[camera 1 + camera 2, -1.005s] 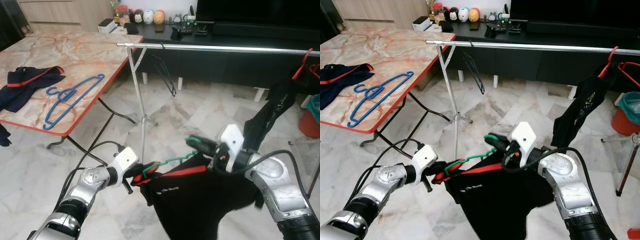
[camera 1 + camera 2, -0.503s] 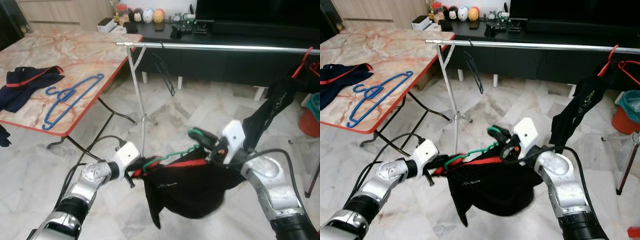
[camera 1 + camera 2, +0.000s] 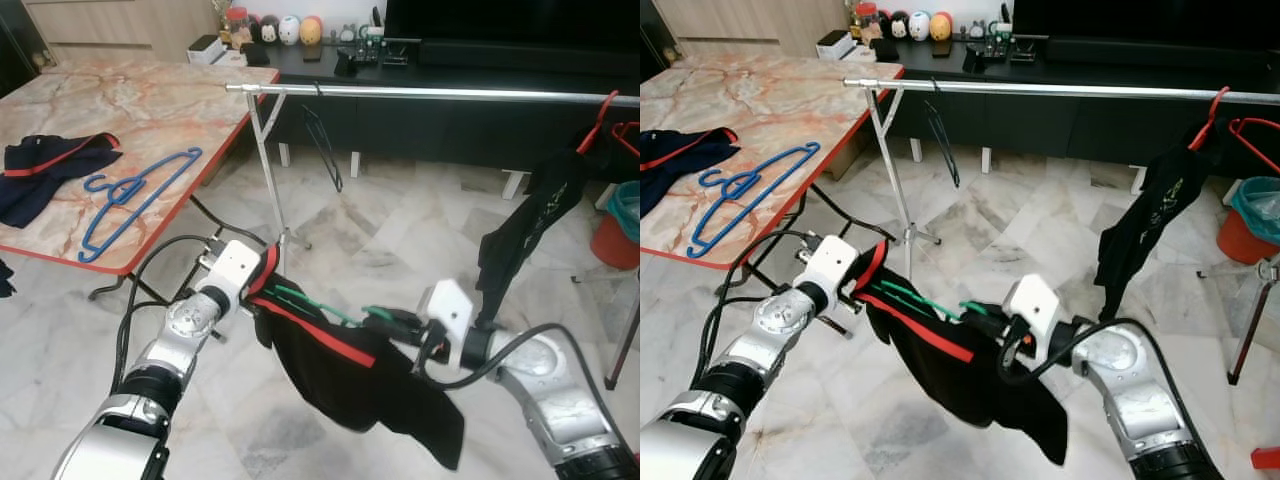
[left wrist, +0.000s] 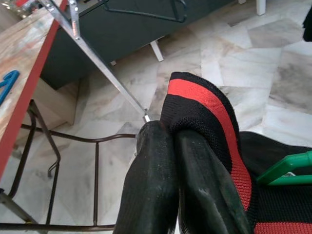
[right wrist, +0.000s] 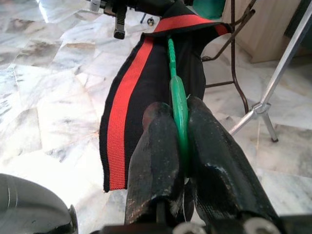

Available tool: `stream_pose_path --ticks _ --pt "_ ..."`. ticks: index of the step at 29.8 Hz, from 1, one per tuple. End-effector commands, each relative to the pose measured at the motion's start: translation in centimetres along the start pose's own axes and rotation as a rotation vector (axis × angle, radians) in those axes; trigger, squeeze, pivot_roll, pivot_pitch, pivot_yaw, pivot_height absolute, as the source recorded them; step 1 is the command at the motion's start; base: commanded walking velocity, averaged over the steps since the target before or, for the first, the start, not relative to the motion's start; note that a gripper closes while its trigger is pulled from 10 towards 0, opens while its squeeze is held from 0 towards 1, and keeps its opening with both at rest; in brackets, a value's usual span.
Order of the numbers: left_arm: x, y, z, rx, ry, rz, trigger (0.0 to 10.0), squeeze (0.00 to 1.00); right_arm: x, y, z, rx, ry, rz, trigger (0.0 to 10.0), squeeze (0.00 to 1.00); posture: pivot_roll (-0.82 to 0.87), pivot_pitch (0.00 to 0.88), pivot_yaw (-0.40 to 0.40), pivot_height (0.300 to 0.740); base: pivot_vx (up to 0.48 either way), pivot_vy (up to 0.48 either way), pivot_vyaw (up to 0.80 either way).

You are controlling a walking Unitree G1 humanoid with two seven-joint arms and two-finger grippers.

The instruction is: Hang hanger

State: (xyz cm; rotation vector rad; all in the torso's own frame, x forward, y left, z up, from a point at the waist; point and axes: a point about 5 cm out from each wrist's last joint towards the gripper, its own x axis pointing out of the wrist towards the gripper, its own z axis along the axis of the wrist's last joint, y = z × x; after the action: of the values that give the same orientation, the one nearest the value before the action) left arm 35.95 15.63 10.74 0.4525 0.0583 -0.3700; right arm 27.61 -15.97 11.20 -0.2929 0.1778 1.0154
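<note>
Below the silver clothes rail (image 3: 430,93), the left gripper (image 4: 178,141) pinches the red-trimmed collar of a black garment (image 3: 360,375). The right gripper (image 5: 180,122) is clamped on the green hanger (image 5: 176,92) threaded through it, above the marble floor (image 3: 400,220).

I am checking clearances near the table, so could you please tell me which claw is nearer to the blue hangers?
Left. The left claw holds the garment just beside the table edge near the blue hangers; the right claw is farther across.
</note>
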Motion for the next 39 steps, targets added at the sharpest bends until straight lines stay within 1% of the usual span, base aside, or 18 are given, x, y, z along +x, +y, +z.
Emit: stream_pose_path --ticks 1,5,9,10,13,15,20,23,25,26,28,30,31,33,34,36,37,39 --pt "0.3 0.4 0.7 0.008 -0.027 0.02 0.0 0.0 0.1 0.1 0.2 0.018 -0.006 0.012 0.0 0.0 0.03 0.054 0.077 0.74 0.0 0.0 0.0" --pt "0.2 0.4 0.5 0.017 -0.029 0.033 0.0 0.0 -0.1 -0.1 0.1 0.002 0.007 0.003 0.0 0.0 0.03 0.056 0.076 0.74 0.0 0.0 0.0" --pt "0.1 1.0 0.6 0.0 -0.047 0.088 0.0 0.0 -0.5 -1.6 -0.1 -0.018 0.022 -0.129 0.0 0.0 0.03 0.055 0.076 0.74 0.0 0.0 0.0" --pt "0.1 1.2 0.7 -0.008 -0.054 0.1 0.0 0.0 -0.6 -2.1 -0.4 -0.031 0.046 -0.169 0.0 0.0 0.03 0.055 0.076 0.74 0.0 0.0 0.0" --pt "0.1 1.5 0.9 -0.02 -0.07 0.121 0.0 0.0 -0.6 -2.5 -0.9 -0.043 0.089 -0.214 0.0 0.0 0.03 0.056 0.077 0.74 0.0 0.0 0.0" --pt "0.1 1.9 1.3 -0.03 -0.09 0.15 0.0 0.0 -0.5 -2.3 -1.2 -0.047 0.099 -0.212 0.0 0.0 0.04 0.055 0.076 0.74 0.0 0.0 0.0" --pt "0.1 2.0 1.4 -0.043 -0.098 0.161 0.0 0.0 -0.2 -1.5 -1.0 -0.032 0.07 -0.165 0.0 0.0 0.03 0.057 0.077 0.74 0.0 0.0 0.0" --pt "0.0 2.4 1.4 -0.101 -0.111 0.203 0.0 0.0 -0.4 -1.7 -1.3 -0.034 0.093 -0.188 0.0 0.0 0.03 0.056 0.077 0.74 0.0 0.0 0.0" --pt "-0.1 3.0 1.5 -0.166 -0.129 0.245 0.0 0.0 -0.6 -1.9 -1.6 -0.039 0.104 -0.207 0.0 0.0 0.03 0.056 0.076 0.74 0.0 0.0 0.0" --pt "-0.1 3.0 1.5 -0.166 -0.129 0.245 0.0 0.0 -0.6 -1.9 -1.6 -0.039 0.104 -0.207 0.0 0.0 0.03 0.056 0.076 0.74 0.0 0.0 0.0" --pt "-0.2 3.5 1.4 -0.243 -0.131 0.279 0.0 0.0 -0.6 -2.0 -1.6 -0.04 0.102 -0.214 0.0 0.0 0.03 0.057 0.076 0.74 0.0 0.0 0.0" --pt "-0.3 3.9 1.2 -0.289 -0.131 0.31 0.0 0.0 -0.7 -2.0 -1.7 -0.032 0.1 -0.221 0.0 0.0 0.03 0.058 0.076 0.74 0.0 0.0 0.0" --pt "-0.4 4.3 1.0 -0.353 -0.129 0.339 0.0 0.0 -0.7 -2.0 -1.7 -0.032 0.097 -0.224 0.0 0.0 0.03 0.059 0.077 0.74 0.0 0.0 0.0" --pt "-0.5 4.5 0.9 -0.375 -0.121 0.35 0.0 0.0 -0.7 -2.0 -1.7 -0.027 0.092 -0.227 0.0 0.0 0.04 0.06 0.078 0.74 0.0 0.0 0.0" --pt "-0.6 4.6 0.6 -0.415 -0.11 0.368 0.0 0.0 -0.7 -1.9 -1.6 -0.024 0.088 -0.223 0.0 0.0 0.04 0.06 0.078 0.74 0.0 0.0 0.0" --pt "-0.6 4.6 0.4 -0.455 -0.105 0.364 0.0 0.0 -0.7 -1.9 -1.5 -0.012 0.067 -0.235 0.0 0.0 0.04 0.061 0.079 0.74 0.0 0.0 0.0" --pt "-0.5 4.2 0.1 -0.474 -0.09 0.33 0.0 0.0 -0.8 -2.0 -1.3 -0.004 0.043 -0.247 0.0 0.0 0.03 0.061 0.079 0.74 0.0 0.0 0.0" --pt "-0.5 3.9 -0.1 -0.492 -0.078 0.308 0.0 0.0 -0.8 -2.0 -1.1 -0.005 0.029 -0.252 0.0 0.0 0.04 0.063 0.081 0.74 0.0 0.0 0.0"
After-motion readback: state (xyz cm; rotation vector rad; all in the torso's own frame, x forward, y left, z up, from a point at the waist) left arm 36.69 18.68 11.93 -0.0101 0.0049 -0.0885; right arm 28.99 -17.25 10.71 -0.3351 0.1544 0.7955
